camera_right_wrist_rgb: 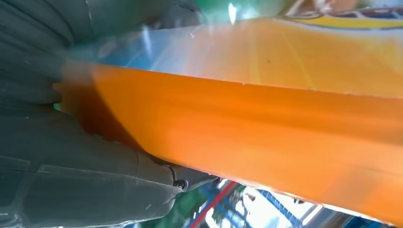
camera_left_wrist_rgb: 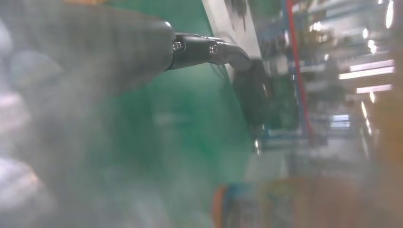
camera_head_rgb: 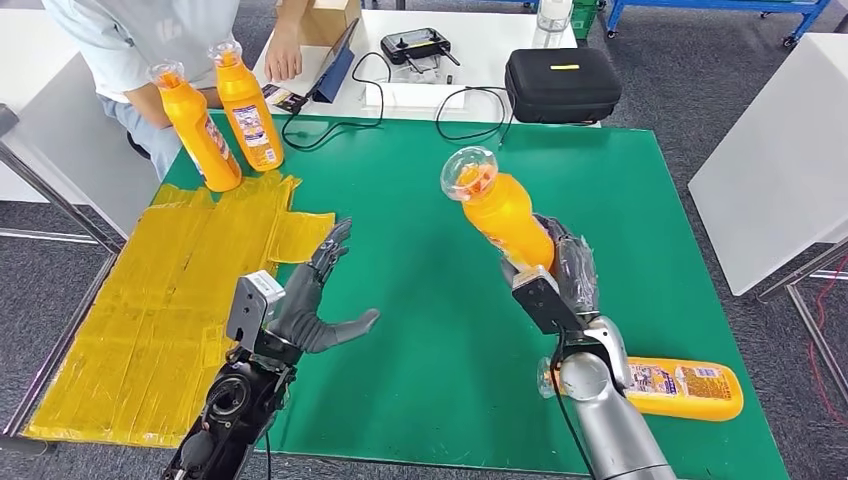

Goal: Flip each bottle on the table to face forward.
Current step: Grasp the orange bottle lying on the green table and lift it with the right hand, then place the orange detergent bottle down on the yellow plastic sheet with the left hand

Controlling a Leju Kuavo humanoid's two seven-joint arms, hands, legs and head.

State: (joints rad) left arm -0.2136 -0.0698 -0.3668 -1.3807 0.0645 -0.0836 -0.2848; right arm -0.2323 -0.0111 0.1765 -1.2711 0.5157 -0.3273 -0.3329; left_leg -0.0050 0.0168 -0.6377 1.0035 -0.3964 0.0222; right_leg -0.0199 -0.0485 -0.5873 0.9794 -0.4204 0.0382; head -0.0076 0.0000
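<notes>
Right of centre, the robot's right hand (camera_head_rgb: 562, 272) grips an orange bottle (camera_head_rgb: 498, 205) tilted above the green mat (camera_head_rgb: 420, 200); the left hand (camera_head_rgb: 310, 300) waits open-fingered. Next, seemingly, passing it to the left hand.

Held bottle (camera_head_rgb: 503, 212): glossy orange plastic, smooth, with a clear domed cap; in the right wrist view (camera_right_wrist_rgb: 266, 118) its wall shows bright sheen. Lying bottle (camera_head_rgb: 690, 388): same gloss, printed paper-like label. Two upright bottles (camera_head_rgb: 222, 115): likewise glossy, labelled. Mat (camera_head_rgb: 420, 260): green, matt, smooth. Yellow sheet (camera_head_rgb: 150, 310): creased, shiny, looks like overlapping tape strips. Right hand (camera_head_rgb: 560, 275): grey, under a clear glossy film. Left hand (camera_head_rgb: 305, 300): dark matt plastic, smooth. Right forearm (camera_head_rgb: 610, 420): silver brushed metal. Case (camera_head_rgb: 562, 84): black, matt, cloth-like. White table (camera_head_rgb: 480, 40): smooth, matt.
</notes>
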